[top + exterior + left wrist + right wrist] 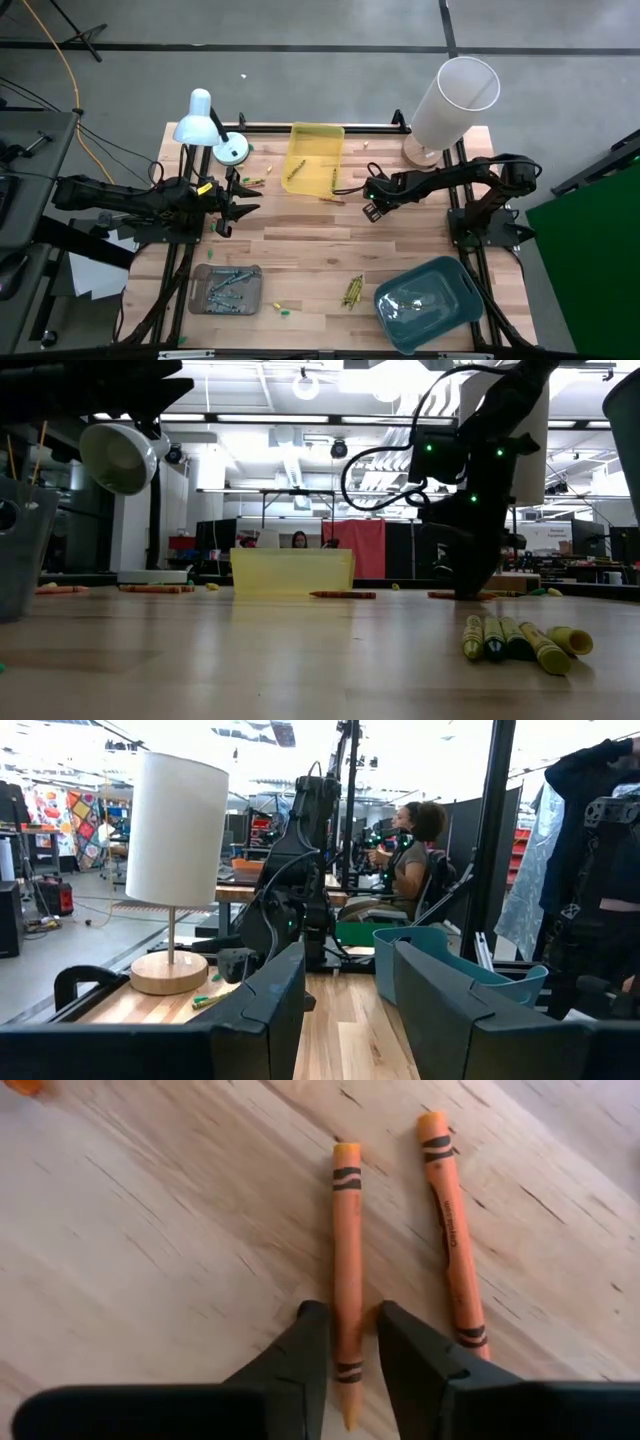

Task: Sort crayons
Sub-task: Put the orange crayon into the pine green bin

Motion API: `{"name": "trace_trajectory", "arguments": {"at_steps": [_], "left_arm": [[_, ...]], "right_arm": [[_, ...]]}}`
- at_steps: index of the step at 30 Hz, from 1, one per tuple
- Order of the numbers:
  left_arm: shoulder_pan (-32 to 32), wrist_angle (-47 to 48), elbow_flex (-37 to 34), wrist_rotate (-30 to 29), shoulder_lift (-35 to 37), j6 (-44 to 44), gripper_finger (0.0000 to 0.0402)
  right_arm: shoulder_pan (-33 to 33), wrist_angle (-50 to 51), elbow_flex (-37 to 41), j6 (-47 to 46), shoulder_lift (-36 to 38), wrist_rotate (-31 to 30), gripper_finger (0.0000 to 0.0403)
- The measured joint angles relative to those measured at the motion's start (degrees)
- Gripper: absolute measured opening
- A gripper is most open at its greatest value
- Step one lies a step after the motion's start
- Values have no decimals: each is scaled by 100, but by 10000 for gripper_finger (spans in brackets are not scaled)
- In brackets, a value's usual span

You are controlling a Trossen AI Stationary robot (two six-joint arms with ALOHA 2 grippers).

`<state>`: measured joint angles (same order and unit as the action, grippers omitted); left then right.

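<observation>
My right gripper (350, 1355) points down at the tabletop, just right of the yellow tray (315, 155), and is open. Its fingers stand on either side of one orange crayon (347, 1250), near one end, with a small gap on each side. That crayon lies flat on the wood, and a second orange crayon (455, 1230) lies beside it. More crayons lie in the yellow tray and in a yellow-olive cluster (352, 292) near the front. My left gripper (240, 205) waits open at the table's left, raised above it.
A teal tray (430, 300) sits at the front right. A white desk lamp (205, 125) stands at the back left and a white-shaded table lamp (455, 95) at the back right. Loose crayons (252, 182) lie left of the yellow tray, and green bits (283, 310) near the front edge.
</observation>
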<state>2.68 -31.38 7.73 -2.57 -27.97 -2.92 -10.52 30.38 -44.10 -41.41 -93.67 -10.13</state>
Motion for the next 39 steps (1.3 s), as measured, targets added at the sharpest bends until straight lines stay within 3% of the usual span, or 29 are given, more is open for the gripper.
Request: {"name": "trace_trajectory", "arguments": {"at_steps": [6, 12, 18, 23, 26, 33, 39], "left_arm": [[-1, -1, 0, -2, 0, 35, 140], [0, 2, 0, -2, 2, 52, 140], [-2, 97, 0, -2, -13, 17, 140], [-2, 34, 0, -71, -183, 15, 140], [-2, -411, 0, -115, -415, 3, 140], [-2, -1535, -2, -267, -1444, 67, 140], [-2, -1873, -4, -269, -2007, 212, 140]], "right_arm": [[218, -42, -3, 179, -18, -75, 14], [698, 90, -382, 318, 1, -243, 5], [1413, -214, -629, 347, 429, -1278, 3], [2063, -1647, -508, 665, 620, -2161, 1], [2233, -3192, -357, 1153, 516, -2475, 1], [2100, -6076, -281, 2664, -59, -2261, 1], [1792, -6562, -284, 3510, -118, -2109, 0]]}}
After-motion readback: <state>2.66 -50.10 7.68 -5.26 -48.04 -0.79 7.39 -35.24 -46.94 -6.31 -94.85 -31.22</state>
